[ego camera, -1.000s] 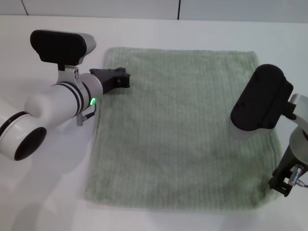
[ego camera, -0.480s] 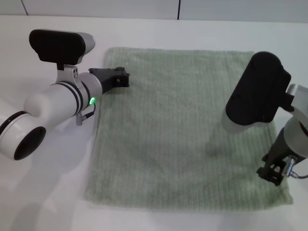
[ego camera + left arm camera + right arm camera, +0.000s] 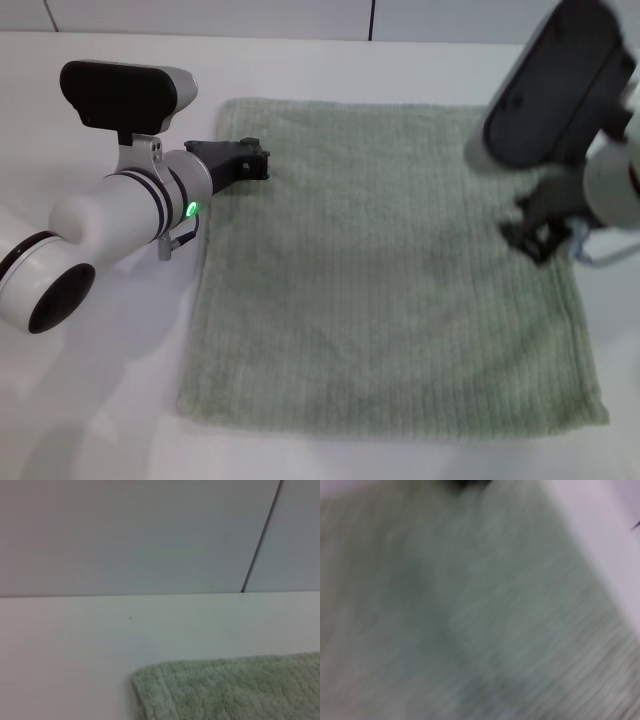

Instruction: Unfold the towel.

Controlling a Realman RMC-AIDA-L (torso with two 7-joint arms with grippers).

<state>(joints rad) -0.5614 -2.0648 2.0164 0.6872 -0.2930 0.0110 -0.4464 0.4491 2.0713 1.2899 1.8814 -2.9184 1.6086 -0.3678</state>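
The towel (image 3: 390,270) lies spread flat on the white table (image 3: 100,400), pale sage green and ribbed, with all its corners down. My left gripper (image 3: 250,160) rests low at the towel's far left edge, just inside the corner. The left wrist view shows that corner (image 3: 150,685) lying flat on the table. My right gripper (image 3: 540,235) is open and empty, lifted above the towel's right side, with nothing hanging from it. The right wrist view shows mostly blurred towel (image 3: 470,610).
A grey wall with a dark seam (image 3: 372,20) runs along the table's far edge. White table top shows left of the towel and beyond it (image 3: 400,70). The towel's near edge lies close to the table's front.
My right gripper let go of the towel's near right corner, which now lies flat, and rose away toward the far right. The left arm has not moved.
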